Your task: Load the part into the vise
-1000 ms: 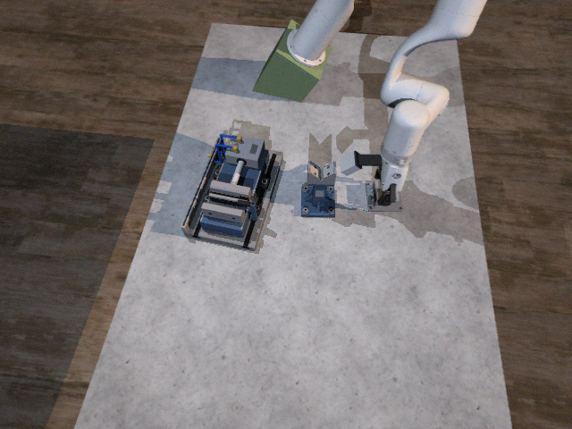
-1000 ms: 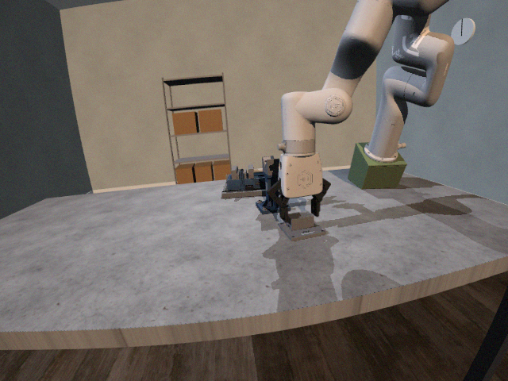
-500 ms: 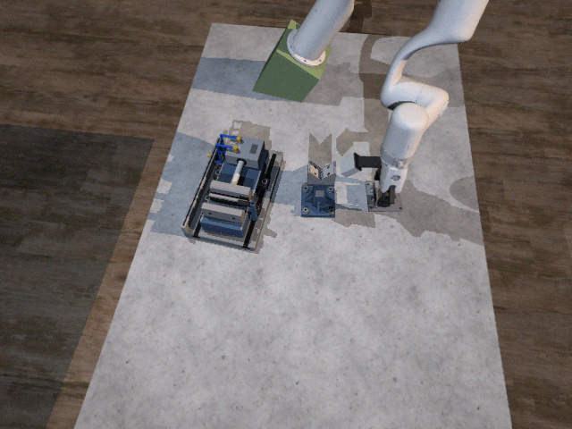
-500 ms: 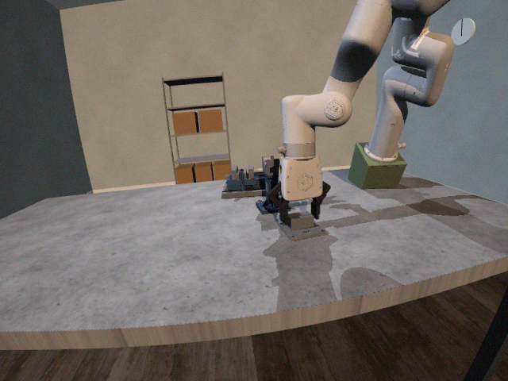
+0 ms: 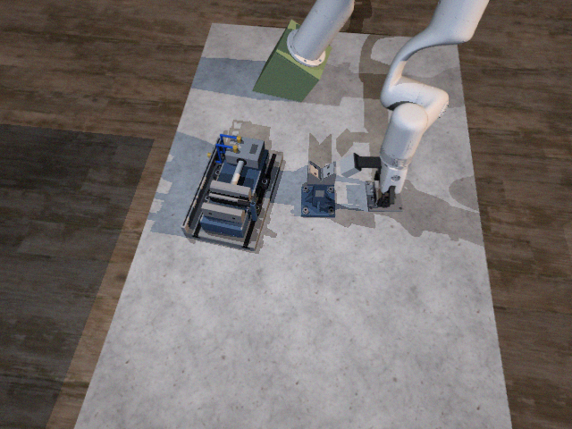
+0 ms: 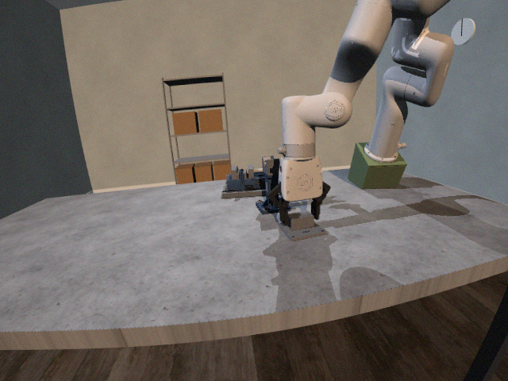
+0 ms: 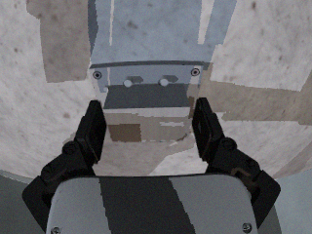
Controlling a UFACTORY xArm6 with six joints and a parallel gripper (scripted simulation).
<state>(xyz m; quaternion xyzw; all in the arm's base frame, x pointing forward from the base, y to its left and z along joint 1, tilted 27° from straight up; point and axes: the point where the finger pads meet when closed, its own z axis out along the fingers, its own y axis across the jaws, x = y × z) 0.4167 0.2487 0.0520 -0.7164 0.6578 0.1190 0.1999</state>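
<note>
The part (image 6: 300,221) is a grey-brown block lying on the infeed plate (image 6: 304,232) at the right of the table. In the wrist view the part (image 7: 151,117) lies between my fingers, with the plate (image 7: 147,77) beyond it. My gripper (image 6: 298,213) is open and low over the plate, one finger on each side of the part, apart from it. In the overhead view the gripper (image 5: 384,198) hides most of the part. The vise (image 5: 232,194) stands open at the left, air cylinder at its far end. The V-block (image 5: 320,191) stands between the vise and the plate.
The arm's green base (image 5: 289,69) stands at the back of the table. A shelf with boxes (image 6: 198,130) stands by the far wall, off the table.
</note>
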